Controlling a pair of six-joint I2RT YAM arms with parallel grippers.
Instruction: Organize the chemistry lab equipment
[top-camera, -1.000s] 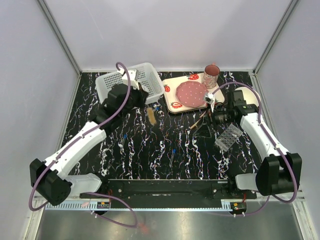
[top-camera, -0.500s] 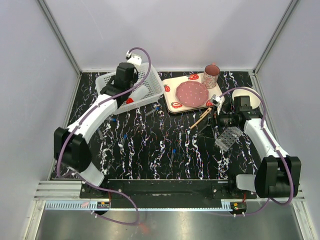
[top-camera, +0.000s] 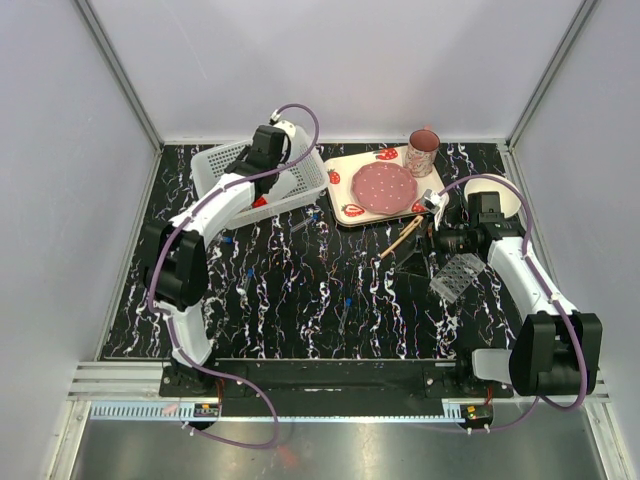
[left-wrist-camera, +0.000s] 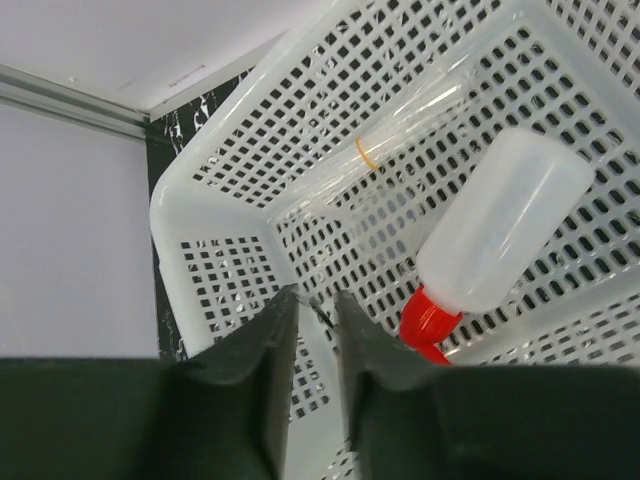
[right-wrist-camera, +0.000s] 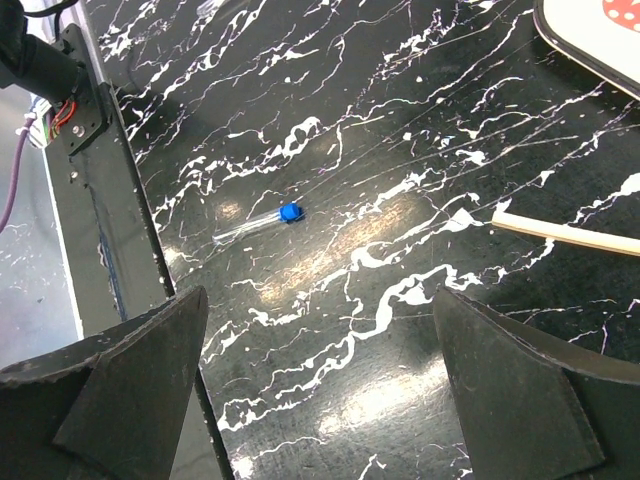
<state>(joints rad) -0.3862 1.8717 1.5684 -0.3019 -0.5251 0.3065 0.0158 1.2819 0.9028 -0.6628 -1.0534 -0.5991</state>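
Left jaws stand parted by a narrow slit with a thin dark wire-like piece visible between them; the left gripper (left-wrist-camera: 315, 300) hangs over the near rim of the white mesh basket (left-wrist-camera: 230, 215) at 11 o'clock on the table. Right jaws are spread fully and hold nothing; the right gripper (right-wrist-camera: 318, 300) hovers low over the tabletop at 3 o'clock. Inside the basket lie the white squeeze bottle (left-wrist-camera: 505, 220), its red cap (left-wrist-camera: 428, 320) pointing toward the camera, and a clear plastic tube (left-wrist-camera: 400, 130) with a yellow band. A blue-capped vial (right-wrist-camera: 280, 215) lies loose on the table under the right wrist, with the wooden-handled tool (right-wrist-camera: 565, 235) at 3 o'clock from it. The clear grid tube rack (top-camera: 458, 273) sits just beside the right forearm, at 4 o'clock on the table.

Risks, as judged: the left fingers are close to the basket rim, so a careless withdrawal could catch the mesh and drag or tip the basket. The vial is small, round and clear; a closing pinch off its axis would likely roll it away. The right arm, sweeping inward, could nudge the rack.

Surface: glossy black table (top-camera: 300, 300) veined with white, which hides clear items. The strawberry-print tray (top-camera: 345, 210) sits at 12 o'clock. Plain pale walls enclose three sides.
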